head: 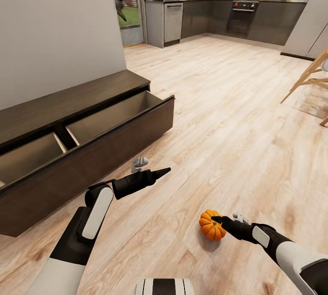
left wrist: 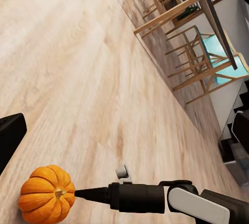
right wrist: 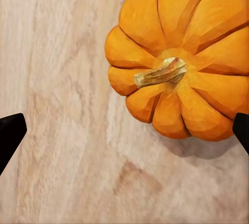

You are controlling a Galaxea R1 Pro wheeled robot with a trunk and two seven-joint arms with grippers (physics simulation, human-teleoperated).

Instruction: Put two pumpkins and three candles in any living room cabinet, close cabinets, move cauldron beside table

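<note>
So, pumpkin (head: 211, 225) on wood floor (head: 237, 117), stem up, right at tip of right gripper (head: 217, 219), off toward one finger rather than centred in gap. Right gripper spread wide, holding nothing. Left gripper (head: 164, 171) well apart, can't tell if open. Cabinet (head: 68, 149) drawer open beyond left gripper. Right arm nearer, needs sideways shift.

We find no text, label, brand, number or sign that can be read anywhere in these views; the kitchen appliances (head: 241, 12) at the far wall are too small and blurred to show any lettering.
</note>
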